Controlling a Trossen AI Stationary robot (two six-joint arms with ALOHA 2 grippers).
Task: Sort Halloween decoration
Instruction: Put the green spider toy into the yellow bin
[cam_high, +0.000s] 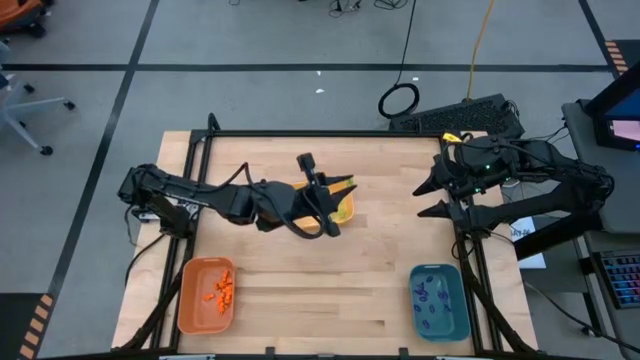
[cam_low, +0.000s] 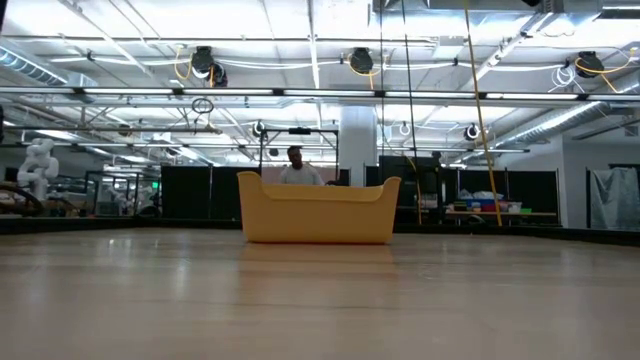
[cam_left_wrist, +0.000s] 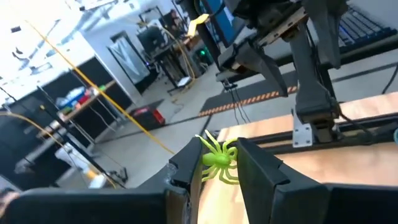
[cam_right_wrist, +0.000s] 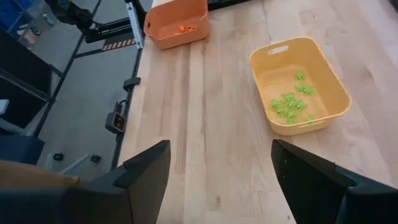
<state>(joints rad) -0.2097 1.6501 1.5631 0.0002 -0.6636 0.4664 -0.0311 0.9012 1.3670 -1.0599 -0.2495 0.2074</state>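
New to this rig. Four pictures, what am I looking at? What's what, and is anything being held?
It is a two-armed robot at a wooden table, sorting tiny Halloween decorations by colour.

The high view looks straight down. The low view sits at table height. The other two come from a camera on each wrist.

On the table: an orange tray holding orange pieces, a teal tray holding purple pieces, and a yellow tray holding green pieces.

The left pincer hangs above the yellow tray, shut on a green spider, seen in its wrist view. The right pincer waits at the table's right edge, open and empty.
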